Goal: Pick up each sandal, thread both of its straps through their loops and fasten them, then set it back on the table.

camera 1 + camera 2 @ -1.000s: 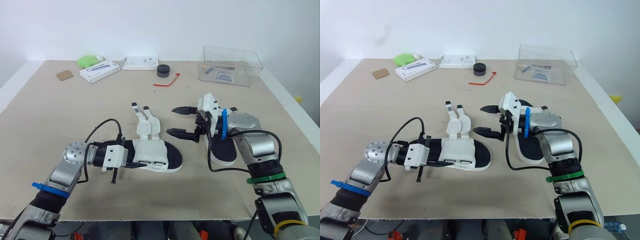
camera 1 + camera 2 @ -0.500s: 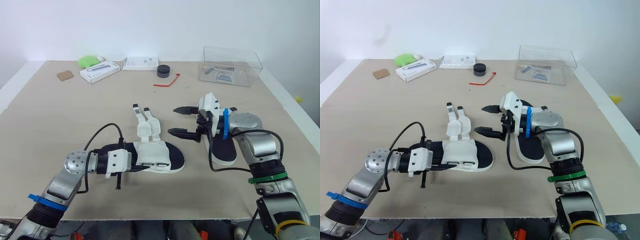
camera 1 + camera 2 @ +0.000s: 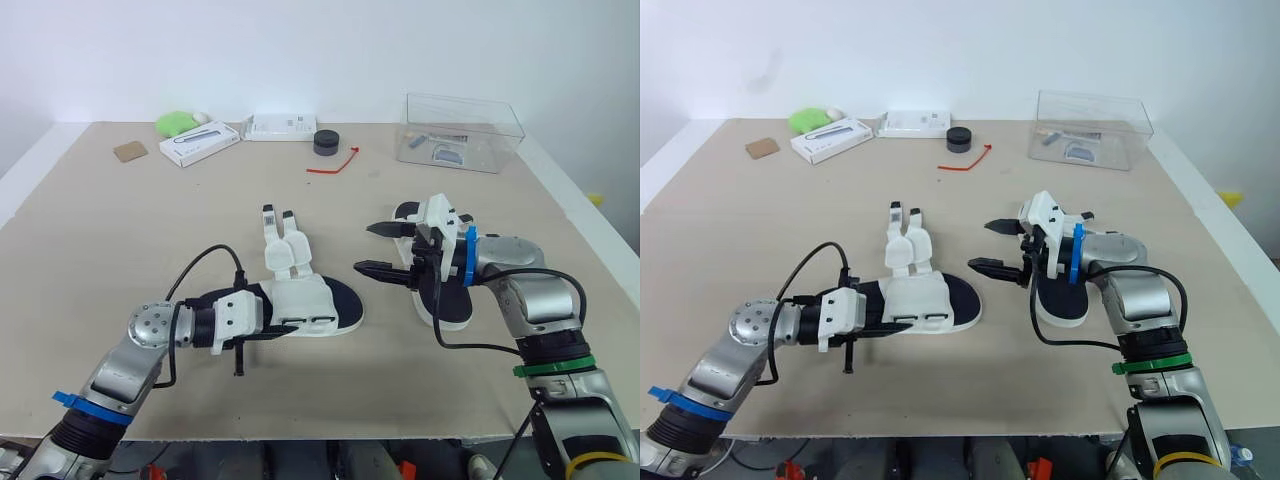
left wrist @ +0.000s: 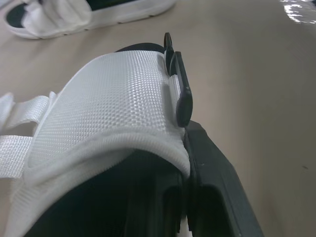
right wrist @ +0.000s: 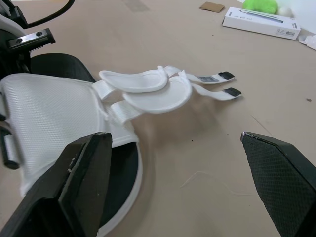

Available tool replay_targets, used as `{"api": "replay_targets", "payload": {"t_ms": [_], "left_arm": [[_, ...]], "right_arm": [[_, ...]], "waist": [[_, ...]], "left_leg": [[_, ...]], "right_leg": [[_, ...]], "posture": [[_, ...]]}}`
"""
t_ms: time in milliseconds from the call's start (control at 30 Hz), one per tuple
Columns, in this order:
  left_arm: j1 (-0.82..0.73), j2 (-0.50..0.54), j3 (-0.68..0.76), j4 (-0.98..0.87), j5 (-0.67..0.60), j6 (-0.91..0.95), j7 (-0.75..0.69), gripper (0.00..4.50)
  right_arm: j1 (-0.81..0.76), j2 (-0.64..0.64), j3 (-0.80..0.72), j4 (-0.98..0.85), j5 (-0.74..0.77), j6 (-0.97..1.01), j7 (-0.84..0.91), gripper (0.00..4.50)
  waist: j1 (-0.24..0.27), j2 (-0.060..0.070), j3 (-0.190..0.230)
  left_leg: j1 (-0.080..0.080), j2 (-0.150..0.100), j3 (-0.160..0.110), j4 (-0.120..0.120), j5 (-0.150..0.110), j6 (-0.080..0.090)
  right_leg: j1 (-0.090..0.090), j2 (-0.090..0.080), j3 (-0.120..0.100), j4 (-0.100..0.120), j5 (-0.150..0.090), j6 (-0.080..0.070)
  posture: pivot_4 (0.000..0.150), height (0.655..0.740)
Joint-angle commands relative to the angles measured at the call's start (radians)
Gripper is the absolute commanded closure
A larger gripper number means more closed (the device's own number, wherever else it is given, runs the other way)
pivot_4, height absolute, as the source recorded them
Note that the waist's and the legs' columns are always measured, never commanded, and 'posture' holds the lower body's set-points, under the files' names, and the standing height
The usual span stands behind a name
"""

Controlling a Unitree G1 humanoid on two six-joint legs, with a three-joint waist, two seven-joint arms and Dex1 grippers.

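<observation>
Left gripper (image 3: 248,340) seems clamped on the side edge of the upper of the white mesh, black-soled sandal (image 3: 318,300) on the beige table (image 3: 120,230). Right gripper (image 3: 382,250) hovers beside it, spread wide. It should grip the sandal by the upper at its toe end.

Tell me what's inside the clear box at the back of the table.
Through the walls of the clear box two small things show on its floor: a dark item and a pale bluish item beside it. Both are too small to identify. Nothing covers them.

Wht sandal (image 3: 310,300) straps (image 3: 281,226) undone, 2nd sandal (image 3: 447,305) prob. flat
</observation>
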Motion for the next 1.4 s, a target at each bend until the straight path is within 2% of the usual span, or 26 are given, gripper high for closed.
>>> {"api": "replay_targets", "payload": {"t_ms": [33, 100, 133, 233, 267, 300, 400, 500, 533, 633, 667, 700, 733, 1000, 1400], "left_arm": [[-0.007, 0.029, 0.021, -0.072, -0.069, 0.028, -0.045, 2.93], [-0.002, 0.057, 0.047, -0.098, -0.111, 0.066, -0.063, 2.48], [0.0, 0.07, 0.058, -0.107, -0.128, 0.084, -0.07, 1.91], [0.024, 0.117, 0.094, -0.146, -0.199, 0.161, -0.09, 0.96], [0.035, 0.133, 0.108, -0.159, -0.222, 0.185, -0.095, 0.4], [0.05, 0.155, 0.123, -0.165, -0.234, 0.198, -0.105, 0.23], [0.094, 0.206, 0.183, -0.15, -0.251, 0.208, -0.125, 0.23], [0.114, 0.228, 0.204, -0.153, -0.254, 0.205, -0.13, 0.08], [0.117, 0.229, 0.214, -0.153, -0.258, 0.205, -0.128, 0.08], [0.093, 0.22, 0.253, -0.121, -0.275, 0.216, -0.103, 0.08], [0.072, 0.211, 0.26, -0.104, -0.279, 0.222, -0.09, 0.08], [0.04, 0.195, 0.264, -0.087, -0.289, 0.238, -0.07, 0.08], [0.005, 0.172, 0.266, -0.072, -0.302, 0.259, -0.039, 0.08], [-0.098, 0.067, 0.283, -0.081, -0.386, 0.45, 0.139, 0.08], [-0.183, 0.029, 0.316, -0.004, -0.47, 0.698, 0.28, 0.08]], "right_arm": [[-0.003, -0.006, -0.003, -0.041, 0.001, -0.024, 0.013, 0.0], [0.004, -0.013, 0.005, -0.042, 0.002, -0.02, 0.03, 0.0], [0.006, -0.014, 0.007, -0.042, 0.003, -0.016, 0.034, 0.0], [0.019, -0.019, 0.01, -0.063, 0.016, 0.015, 0.045, 0.0], [0.028, -0.022, 0.01, -0.079, 0.022, 0.029, 0.048, 0.0], [0.041, -0.028, 0.01, -0.098, 0.028, 0.043, 0.052, 0.0], [0.076, -0.036, 0.01, -0.147, 0.037, 0.066, 0.055, 0.0], [0.082, -0.029, 0.016, -0.177, 0.053, 0.099, 0.05, 0.82], [0.086, -0.026, 0.025, -0.192, 0.058, 0.11, 0.054, 1.73], [0.102, -0.016, 0.081, -0.202, 0.015, 0.069, 0.064, 2.65], [0.098, -0.011, 0.095, -0.19, 0.0, 0.056, 0.057, 3.27], [0.089, -0.001, 0.109, -0.175, -0.017, 0.042, 0.049, 3.58], [0.078, 0.008, 0.124, -0.163, -0.029, 0.038, 0.042, 4.33], [0.1, 0.016, 0.195, -0.168, -0.089, 0.019, 0.041, 4.44], [0.108, 0.025, 0.22, -0.142, -0.153, -0.026, 0.029, 4.44]], "waist": [[0.0, 0.0, 0.0], [0.0, 0.0, 0.0], [0.0, 0.0, 0.0], [0.0, 0.0, 0.0], [0.0, 0.0, 0.0], [0.001, 0.0, 0.0], [0.001, 0.0, 0.0], [0.001, 0.0, 0.0], [0.001, 0.0, 0.0], [0.0, 0.0, 0.0], [0.001, 0.0, 0.0], [0.001, 0.0, 0.0], [0.001, 0.0, 0.0], [0.001, -0.001, 0.001], [0.001, -0.001, 0.001]], "left_leg": [[0.0, 0.0, 0.0, 0.0, 0.0, 0.0], [0.0, 0.0, 0.0, 0.0, 0.0, 0.0], [0.0, 0.0, 0.0, 0.0, 0.0, 0.0], [0.0, 0.0, 0.0, 0.0, 0.0, 0.0], [0.0, 0.001, 0.0, 0.0, 0.0, 0.0], [0.0, 0.001, 0.0, 0.0, 0.0, 0.0], [0.0, 0.001, 0.0, 0.0, 0.0, 0.0], [0.0, 0.001, 0.0, 0.0, 0.0, 0.0], [0.001, 0.001, 0.0, 0.0, 0.0, 0.0], [0.001, 0.002, 0.0, 0.0, 0.0, -0.001], [0.001, 0.002, 0.0, 0.0, 0.0, -0.001], [0.001, 0.003, 0.0, 0.0, 0.0, -0.001], [0.001, 0.003, 0.0, 0.0, 0.001, -0.001], [0.0, 0.002, 0.0, 0.002, 0.0, -0.001], [0.001, 0.002, -0.001, 0.002, 0.001, -0.002]], "right_leg": [[0.0, 0.0, 0.0, 0.0, 0.0, 0.0], [0.0, 0.0, 0.0, 0.0, 0.0, 0.0], [0.0, 0.0, 0.0, 0.0, 0.0, 0.0], [0.0, 0.0, 0.0, 0.0, 0.0, 0.0], [0.0, 0.0, 0.0, 0.0, 0.0, 0.0], [0.0, 0.0, 0.0, 0.0, 0.0, 0.0], [0.0, 0.0, 0.0, 0.0, -0.001, 0.0], [0.0, 0.001, -0.001, 0.0, -0.002, 0.0], [0.0, 0.001, -0.001, 0.0, -0.004, 0.004], [0.0, 0.001, -0.001, 0.0, -0.004, 0.004], [0.0, 0.002, -0.001, 0.0, -0.004, 0.004], [0.0, 0.002, -0.001, 0.0, -0.004, 0.004], [0.0, 0.003, -0.001, 0.001, -0.004, 0.004], [0.0, 0.002, 0.0, 0.001, -0.001, 0.0], [0.001, 0.003, 0.0, 0.002, -0.001, 0.0]], "posture": [[0.15, 0.74], [0.15, 0.74], [0.15, 0.74], [0.15, 0.74], [0.15, 0.74], [0.15, 0.74], [0.15, 0.74], [0.15, 0.74], [0.15, 0.74], [0.15, 0.74], [0.15, 0.74], [0.15, 0.74], [0.15, 0.74], [0.15, 0.74], [0.15, 0.74]]}}
